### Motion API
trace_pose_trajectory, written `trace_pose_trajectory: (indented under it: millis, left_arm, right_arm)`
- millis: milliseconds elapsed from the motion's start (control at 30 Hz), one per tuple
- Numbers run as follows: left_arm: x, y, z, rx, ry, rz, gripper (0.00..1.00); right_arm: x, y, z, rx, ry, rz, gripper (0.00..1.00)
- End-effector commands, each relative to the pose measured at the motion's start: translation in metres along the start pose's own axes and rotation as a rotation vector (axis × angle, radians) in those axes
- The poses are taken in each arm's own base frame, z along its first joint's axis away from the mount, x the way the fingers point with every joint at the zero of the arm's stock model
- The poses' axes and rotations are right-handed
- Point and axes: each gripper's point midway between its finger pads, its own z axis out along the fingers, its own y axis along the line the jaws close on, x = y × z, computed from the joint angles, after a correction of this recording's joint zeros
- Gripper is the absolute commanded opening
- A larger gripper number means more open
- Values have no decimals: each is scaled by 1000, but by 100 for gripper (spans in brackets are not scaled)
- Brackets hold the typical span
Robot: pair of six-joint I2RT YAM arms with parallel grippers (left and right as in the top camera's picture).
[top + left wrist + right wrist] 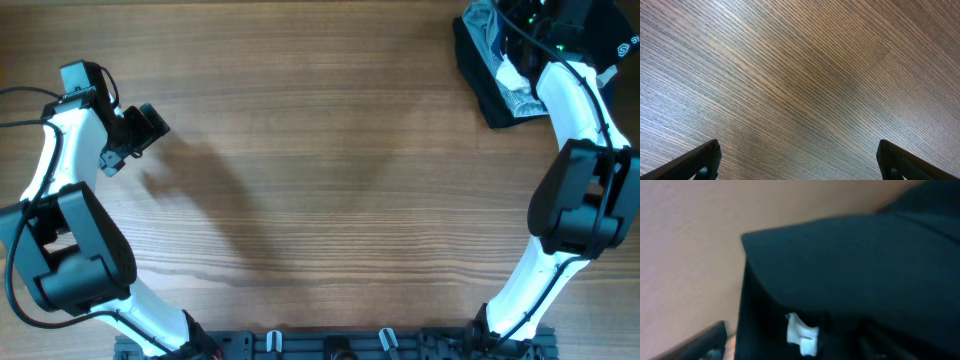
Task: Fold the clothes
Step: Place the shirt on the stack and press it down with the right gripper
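The black garment (pixel 600 35) with a small white logo (pixel 632 45) lies bunched at the far right corner of the table. My right gripper (pixel 522 40) reaches into that pile from above. In the right wrist view, dark fabric (pixel 855 265) with a white label (pixel 801 334) fills the space between the fingers. Both fingers show, set wide. My left gripper (pixel 148 125) hovers open and empty over bare wood at the left, with both fingertips far apart in the left wrist view (pixel 799 162).
A stack of folded dark clothes (pixel 480 75) with grey fabric (pixel 485 30) on top sits just left of the right gripper, near the table's far edge. The wooden tabletop (pixel 330 180) spreads between the two arms. The arm bases stand at the near edge.
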Motion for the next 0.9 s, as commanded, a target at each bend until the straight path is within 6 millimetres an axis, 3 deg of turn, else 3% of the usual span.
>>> trace_pose_trajectory:
  millis: [0, 67, 133, 367, 433, 533, 600, 667, 733, 867]
  left_arm:
    - [-9, -4, -13, 20, -37, -3, 100]
    - [-8, -4, -13, 22, -36, -2, 100]
    - [-8, -5, -13, 27, -34, -2, 100]
    - [-8, -5, -13, 26, -33, -2, 100]
    - [-8, -5, -13, 26, -34, -2, 100]
    - [-8, -5, -13, 27, -34, -2, 100]
    - [-8, -5, -13, 26, -34, -2, 100]
    - [-8, -5, -13, 27, -34, -2, 100]
    - [-10, -6, -13, 29, -42, -1, 100]
    - [-14, -7, -13, 36, -59, 0, 100]
  right_arm:
    - [-8, 3, 0, 6, -28, 156, 58]
    - [-13, 16, -1, -66, -30, 167, 74]
    - [-21, 30, -8, -131, -34, 205, 99]
    - [-71, 72, -61, -287, -100, 213, 100]
    - [-85, 81, -78, -308, -143, 113, 100]
    - [-86, 90, -87, -339, -163, -93, 100]
    - [-89, 76, -83, -246, -196, -194, 100]
    - [-96, 42, -74, -38, -246, -300, 100]
    - [-89, 10, -55, 121, -249, -400, 100]
    - [-40, -55, 6, 229, -125, -450, 100]
